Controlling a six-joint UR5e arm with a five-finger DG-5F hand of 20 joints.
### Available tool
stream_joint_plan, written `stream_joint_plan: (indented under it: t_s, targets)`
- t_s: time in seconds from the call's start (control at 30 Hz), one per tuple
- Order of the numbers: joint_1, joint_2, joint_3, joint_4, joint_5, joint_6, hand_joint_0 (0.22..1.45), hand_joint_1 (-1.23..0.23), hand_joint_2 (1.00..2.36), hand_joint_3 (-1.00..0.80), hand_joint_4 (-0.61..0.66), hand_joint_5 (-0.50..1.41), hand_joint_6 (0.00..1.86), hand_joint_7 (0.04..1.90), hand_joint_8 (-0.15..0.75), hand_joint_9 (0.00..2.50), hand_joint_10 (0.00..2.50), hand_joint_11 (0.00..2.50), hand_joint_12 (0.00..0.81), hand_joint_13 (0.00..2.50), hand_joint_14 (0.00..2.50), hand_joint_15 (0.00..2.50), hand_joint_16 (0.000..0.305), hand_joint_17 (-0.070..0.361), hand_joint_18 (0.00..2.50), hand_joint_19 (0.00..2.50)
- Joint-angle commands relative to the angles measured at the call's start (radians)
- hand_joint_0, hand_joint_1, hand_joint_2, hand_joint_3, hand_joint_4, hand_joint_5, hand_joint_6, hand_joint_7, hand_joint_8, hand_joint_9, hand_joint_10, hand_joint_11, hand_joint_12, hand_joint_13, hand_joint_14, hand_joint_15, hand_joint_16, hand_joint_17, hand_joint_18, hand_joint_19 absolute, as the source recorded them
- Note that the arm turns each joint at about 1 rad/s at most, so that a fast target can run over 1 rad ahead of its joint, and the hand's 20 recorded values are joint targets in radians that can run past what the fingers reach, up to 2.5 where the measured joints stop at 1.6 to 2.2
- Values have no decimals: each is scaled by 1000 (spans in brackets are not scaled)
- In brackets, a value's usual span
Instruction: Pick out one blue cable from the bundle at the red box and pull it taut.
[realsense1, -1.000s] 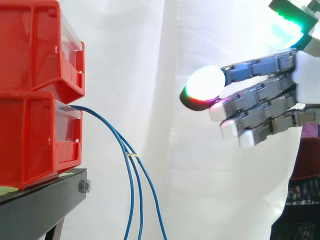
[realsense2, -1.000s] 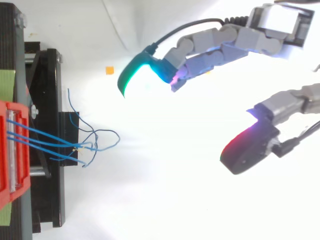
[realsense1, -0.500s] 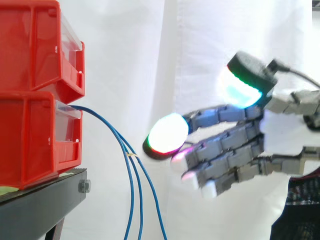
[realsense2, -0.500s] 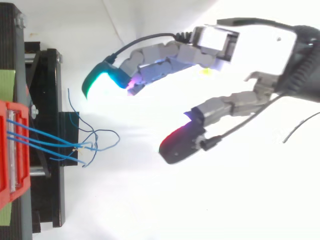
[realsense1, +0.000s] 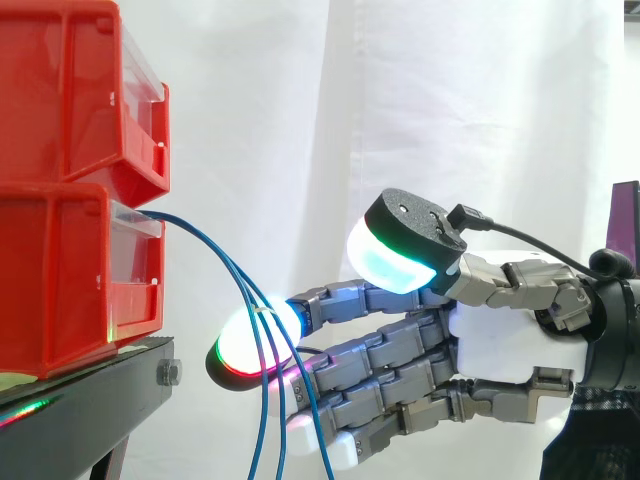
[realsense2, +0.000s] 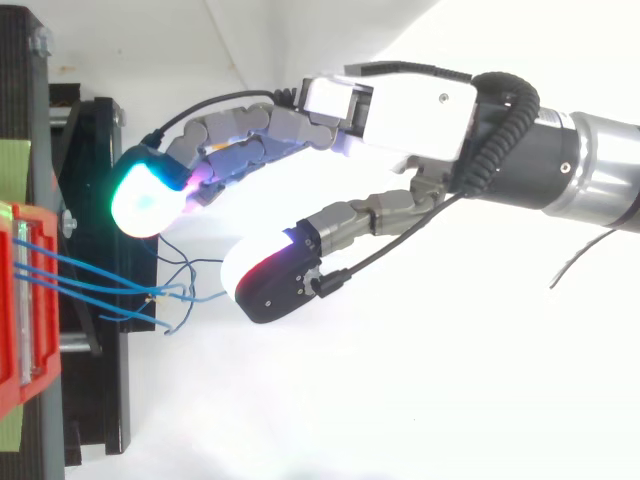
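Side view: the hand (realsense1: 505, 335) had fingers spread apart, gripping nothing, right at the blue cables (realsense1: 258, 390) hanging from the lower red bin (realsense1: 60, 280). Cables crossed its fingertips (realsense1: 232, 352), contact hard to call; ends cut off below.

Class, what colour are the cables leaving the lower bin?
Blue; the cables show best in the side view.

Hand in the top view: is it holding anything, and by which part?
Nothing is held. The hand is open at the blue cables, thumb and fingers apart, none of the cables pinched between them.
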Motion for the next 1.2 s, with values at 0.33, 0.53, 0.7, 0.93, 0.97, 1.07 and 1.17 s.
stream_joint_plan:
  t_s: [0.33, 0.53, 0.7, 0.93, 0.97, 1.07, 1.17]
  targets:
    - [2, -22, 2, 85, -37, 53, 504, -574, 1000, -500, 185, -177, 503, 788, 279, 583, 11, 293, 383, 620, 17, 392, 53, 119, 482, 531]
    - [4, -23, 2, 90, -40, 64, 507, -571, 1000, -500, 186, -176, 503, 786, 280, 596, 13, 317, 382, 631, 17, 399, 53, 120, 489, 541]
    - [5, -81, 33, 119, -51, 102, 509, -574, 1000, -500, 189, -174, 503, 795, 280, 599, 13, 323, 383, 632, 16, 407, 53, 120, 488, 542]
    - [2, -98, 46, 116, -116, 162, 513, -573, 1000, -500, 193, -158, 503, 861, 282, 613, 13, 330, 384, 637, 16, 420, 53, 120, 489, 560]
    - [1, -100, 46, 119, -121, 162, 514, -573, 1000, -500, 195, -158, 503, 866, 282, 614, 13, 334, 383, 639, 18, 419, 54, 121, 493, 562]
    - [1, -98, 46, 119, -123, 162, 519, -569, 1000, -500, 197, -153, 503, 898, 282, 615, 14, 335, 383, 644, 18, 427, 53, 120, 497, 562]
    - [-1, -98, 48, 122, -124, 162, 520, -567, 1000, -500, 198, -147, 503, 924, 282, 624, 14, 340, 384, 653, 16, 429, 53, 120, 497, 563]
